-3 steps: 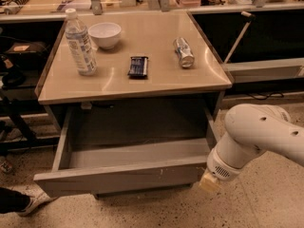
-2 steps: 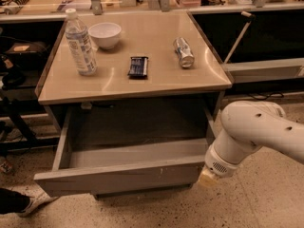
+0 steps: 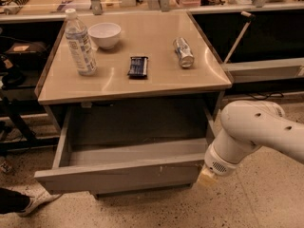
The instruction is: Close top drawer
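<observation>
pincer (image 3: 206, 176) mostly hidden behind arm (image 3: 256, 127), grip state unreadable | at top drawer (image 3: 118, 177) front's right end | drawer open

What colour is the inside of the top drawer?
Plain grey, in the camera view. The gripper is by the top drawer's front corner.

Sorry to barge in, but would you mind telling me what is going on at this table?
A robot arm is set to close the top drawer, which stands pulled far out under the table. Its hand sits low at the drawer front's right end, mostly hidden behind the white wrist. On the table are a water bottle, a white bowl, a dark packet and a can on its side.
</observation>
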### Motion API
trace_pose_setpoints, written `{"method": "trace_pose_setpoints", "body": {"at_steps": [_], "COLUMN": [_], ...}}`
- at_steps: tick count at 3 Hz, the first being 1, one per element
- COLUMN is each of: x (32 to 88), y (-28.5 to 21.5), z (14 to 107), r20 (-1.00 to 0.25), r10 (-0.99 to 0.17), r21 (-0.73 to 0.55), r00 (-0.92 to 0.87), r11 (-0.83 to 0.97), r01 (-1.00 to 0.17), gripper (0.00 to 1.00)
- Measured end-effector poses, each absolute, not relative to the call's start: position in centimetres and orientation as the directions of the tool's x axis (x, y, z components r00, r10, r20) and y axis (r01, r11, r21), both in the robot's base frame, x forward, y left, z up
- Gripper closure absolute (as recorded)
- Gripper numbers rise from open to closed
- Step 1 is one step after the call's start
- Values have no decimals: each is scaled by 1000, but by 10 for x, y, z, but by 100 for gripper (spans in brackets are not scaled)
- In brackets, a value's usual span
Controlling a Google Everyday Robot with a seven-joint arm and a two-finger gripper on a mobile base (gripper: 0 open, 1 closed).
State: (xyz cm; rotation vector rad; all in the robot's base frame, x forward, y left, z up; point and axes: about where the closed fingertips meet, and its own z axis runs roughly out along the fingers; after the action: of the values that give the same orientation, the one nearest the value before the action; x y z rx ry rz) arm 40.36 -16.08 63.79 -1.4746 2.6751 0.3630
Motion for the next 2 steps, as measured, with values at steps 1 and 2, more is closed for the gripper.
{"method": "trace_pose_setpoints", "body": {"at_steps": [1,2], "x": [404,404], "y": [-161,-161], "z": [638,638], "r20": [-170,-170], "r10": [-825,-825], "r21": [174,174], "r00": [-539,-539], "r11": [513,513], "r01": [-841,-841], "gripper": [35,11]}}
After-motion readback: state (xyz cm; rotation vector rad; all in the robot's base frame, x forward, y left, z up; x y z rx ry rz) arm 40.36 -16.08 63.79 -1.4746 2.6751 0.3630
